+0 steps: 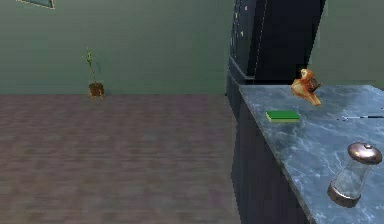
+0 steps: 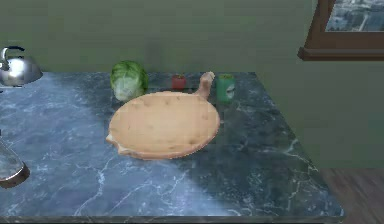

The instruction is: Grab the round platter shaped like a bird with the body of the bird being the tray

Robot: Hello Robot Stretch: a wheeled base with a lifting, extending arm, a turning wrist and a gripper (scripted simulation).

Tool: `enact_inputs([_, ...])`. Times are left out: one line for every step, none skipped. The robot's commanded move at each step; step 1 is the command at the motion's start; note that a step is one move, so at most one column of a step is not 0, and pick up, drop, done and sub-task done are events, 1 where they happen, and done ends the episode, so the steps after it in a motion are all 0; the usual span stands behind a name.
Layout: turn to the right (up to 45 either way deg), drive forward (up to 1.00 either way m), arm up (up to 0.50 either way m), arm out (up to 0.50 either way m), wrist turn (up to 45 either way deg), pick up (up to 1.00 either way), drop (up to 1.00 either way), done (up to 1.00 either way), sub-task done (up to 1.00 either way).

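Robot body: no part of the machine fell within the forward view or the arm side view at the time of inspection. Its colours, shapes, cables, screws and markings could therefore not be assessed, and no finding was entered for them.

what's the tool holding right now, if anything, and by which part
Cannot be told from these pictures. The bird-shaped platter lies flat on the marble counter.
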Motion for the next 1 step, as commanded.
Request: enact_inputs([0.0,0.0,0.5,0.0,0.0,0.0,0.0,0.0,0.0])
